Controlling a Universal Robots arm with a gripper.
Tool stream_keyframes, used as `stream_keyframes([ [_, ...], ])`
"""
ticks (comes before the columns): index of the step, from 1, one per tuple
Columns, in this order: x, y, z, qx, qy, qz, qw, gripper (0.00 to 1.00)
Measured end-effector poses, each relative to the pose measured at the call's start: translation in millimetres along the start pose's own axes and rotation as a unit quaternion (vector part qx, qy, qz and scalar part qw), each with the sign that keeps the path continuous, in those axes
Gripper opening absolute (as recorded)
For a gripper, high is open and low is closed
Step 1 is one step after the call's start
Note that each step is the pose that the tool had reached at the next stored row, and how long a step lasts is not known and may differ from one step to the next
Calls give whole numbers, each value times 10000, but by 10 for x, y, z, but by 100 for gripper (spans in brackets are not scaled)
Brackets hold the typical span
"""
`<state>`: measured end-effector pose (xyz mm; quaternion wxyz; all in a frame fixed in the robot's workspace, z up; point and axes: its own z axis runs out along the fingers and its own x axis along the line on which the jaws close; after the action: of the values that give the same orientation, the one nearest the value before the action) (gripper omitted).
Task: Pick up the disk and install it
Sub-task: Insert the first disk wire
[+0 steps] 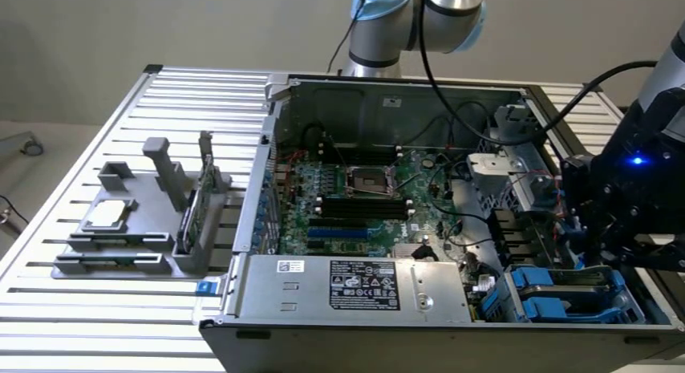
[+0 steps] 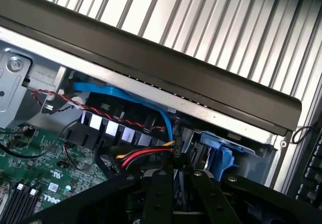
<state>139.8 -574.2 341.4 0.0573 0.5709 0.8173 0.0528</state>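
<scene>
Open dark-grey metal computer chassis [image 1: 428, 345] below my gripper [image 2: 180, 186]; its opening: cannot tell. The silver-grey disk in blue plastic rails [image 2: 221, 156] sits in the bay just ahead. Risks: skewed rails would jam; the flat blue cable [image 2: 115, 92] and red-yellow leads [image 2: 141, 157] close by could snag.

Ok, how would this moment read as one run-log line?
tool | position: over blue carriers in open computer case | side: exterior view's right | held item: cannot tell

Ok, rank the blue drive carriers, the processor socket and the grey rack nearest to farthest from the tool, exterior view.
1. Blue drive carriers, just under the tool.
2. Processor socket, middle of the case.
3. Grey rack, exterior view's far left, outside case.
</scene>
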Motion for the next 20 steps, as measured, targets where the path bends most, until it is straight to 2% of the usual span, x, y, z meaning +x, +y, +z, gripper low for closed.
stream_keyframes([
  [1, -1, 0, 0, 7, -14, 14, 10000, 18],
  [3, -3, -1, -2, 25, -63, 34, 10000, 18],
  [5, -5, -1, -1, 48, -126, 44, 9999, 18],
  [7, -7, -4, -1, 75, -201, 44, 9998, 18],
  [9, -7, -8, -1, 94, -255, 55, 9996, 18],
  [12, 2, -33, 16, 108, -288, 87, 9995, 18],
  [16, 6, -52, 48, 122, -309, 104, 9994, 18],
  [18, 6, -54, 50, 151, -316, 151, 9993, 18],
  [20, 7, -55, 50, 210, -304, 206, 9991, 18],
])
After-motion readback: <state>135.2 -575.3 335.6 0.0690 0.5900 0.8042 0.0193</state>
